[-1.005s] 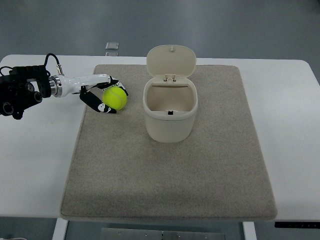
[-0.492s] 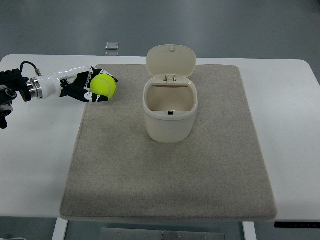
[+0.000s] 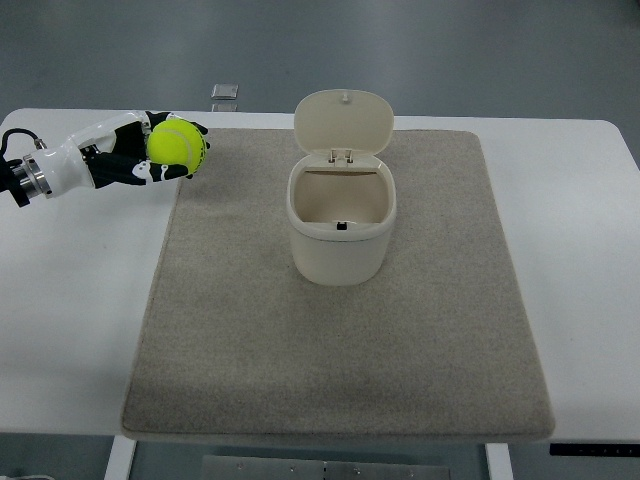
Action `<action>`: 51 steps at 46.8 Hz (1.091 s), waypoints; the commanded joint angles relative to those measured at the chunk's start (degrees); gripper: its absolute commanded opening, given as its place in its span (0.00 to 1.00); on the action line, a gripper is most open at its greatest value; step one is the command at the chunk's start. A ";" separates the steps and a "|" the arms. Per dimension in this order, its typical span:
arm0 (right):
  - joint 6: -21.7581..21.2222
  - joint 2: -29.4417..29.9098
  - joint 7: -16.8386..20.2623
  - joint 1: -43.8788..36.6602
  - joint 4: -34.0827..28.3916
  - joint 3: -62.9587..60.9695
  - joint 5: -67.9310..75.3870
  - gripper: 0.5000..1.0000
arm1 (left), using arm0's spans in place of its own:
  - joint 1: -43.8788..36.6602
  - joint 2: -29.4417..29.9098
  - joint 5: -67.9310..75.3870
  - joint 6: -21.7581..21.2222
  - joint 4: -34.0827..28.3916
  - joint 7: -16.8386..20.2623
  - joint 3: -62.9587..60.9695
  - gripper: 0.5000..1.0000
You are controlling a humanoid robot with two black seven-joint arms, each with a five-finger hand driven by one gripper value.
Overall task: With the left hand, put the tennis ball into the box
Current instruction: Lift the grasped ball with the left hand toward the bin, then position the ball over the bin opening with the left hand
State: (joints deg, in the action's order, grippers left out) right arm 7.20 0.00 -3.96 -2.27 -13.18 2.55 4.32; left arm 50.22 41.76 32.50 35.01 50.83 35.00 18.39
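With my left hand (image 3: 135, 155) curled round the tennis ball (image 3: 175, 146), it rides clear of the mat (image 3: 340, 350). Box (image 3: 340, 225) sits to the right, lid (image 3: 342, 122) open, ready for the drop.

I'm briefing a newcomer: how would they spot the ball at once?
Start at the grey rectangular mat on the white table. At its far-left corner, the left robot hand grips the yellow-green tennis ball. It is the only bright, round thing there.

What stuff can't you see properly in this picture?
- Top view: the underside of the tennis ball, hidden by the left hand that holds it.
- The box floor, hidden by its own front wall.
- The left arm, cut off by the left edge.
- The right hand, out of view.
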 commanded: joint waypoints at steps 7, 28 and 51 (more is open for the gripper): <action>0.01 0.00 0.00 -0.01 0.00 0.00 0.07 0.81 | -1.27 2.71 0.01 -0.01 7.61 0.00 0.60 0.00; 0.01 0.00 0.00 -0.01 0.00 0.00 -0.02 0.81 | 0.75 1.13 0.37 -0.01 15.61 0.00 0.60 0.00; 0.01 0.00 0.09 -0.01 0.00 0.00 -0.02 0.80 | 3.22 -5.02 0.81 -0.01 15.35 0.00 0.33 0.00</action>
State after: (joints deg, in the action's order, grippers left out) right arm 7.22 0.00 -3.95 -2.28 -13.19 2.55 4.30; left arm 53.43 37.64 33.26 34.99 66.36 35.00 18.85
